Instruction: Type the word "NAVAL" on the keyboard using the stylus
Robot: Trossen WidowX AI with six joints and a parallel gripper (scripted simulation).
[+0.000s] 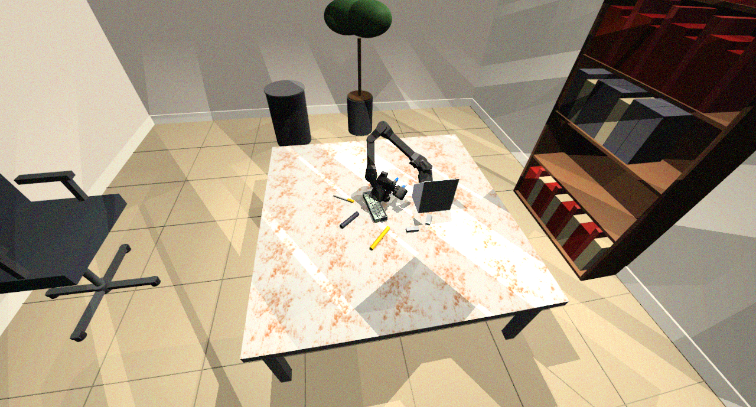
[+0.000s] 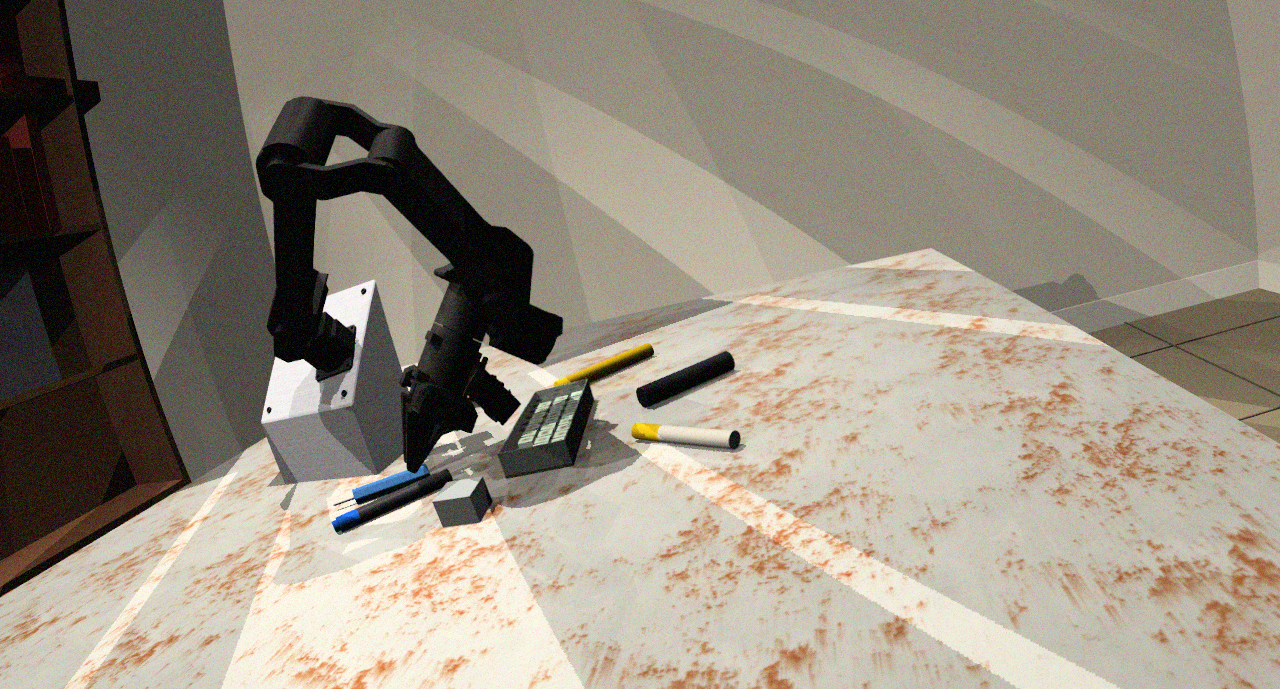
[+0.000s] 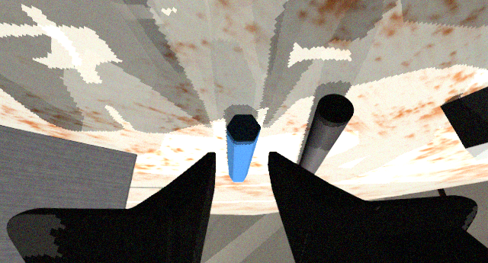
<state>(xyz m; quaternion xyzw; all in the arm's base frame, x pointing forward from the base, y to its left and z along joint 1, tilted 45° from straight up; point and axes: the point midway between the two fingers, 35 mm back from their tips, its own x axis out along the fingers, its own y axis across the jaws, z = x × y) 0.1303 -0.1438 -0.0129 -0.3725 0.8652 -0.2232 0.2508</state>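
A light-blue six-sided stylus [image 2: 391, 484] [image 3: 241, 160] with a thin tip lies on the table near the arm's base. My gripper [image 2: 414, 464] [image 3: 242, 158] is partly open, pointing down just above its dark rear end. In the wrist view the stylus shows in line with the gap between the fingers, and it is not gripped. A black pen with a blue end [image 2: 398, 499] [image 3: 327, 131] lies close beside the stylus. The keyboard [image 1: 375, 208] [image 2: 549, 422] with pale keys lies beyond the gripper; its letters are too small to read. In the top view the arm hides the fingertips.
A grey block [image 2: 460, 503] [image 3: 463, 120] lies near the pens. The box under the arm [image 1: 436, 195] [image 2: 331, 439] [image 3: 65, 168] stands close by. Past the keyboard lie a black cylinder [image 1: 349, 219] [image 2: 685, 379], a yellow marker [image 1: 380, 238] [image 2: 608, 363] and a white-and-yellow pen [image 1: 343, 199] [image 2: 693, 435].
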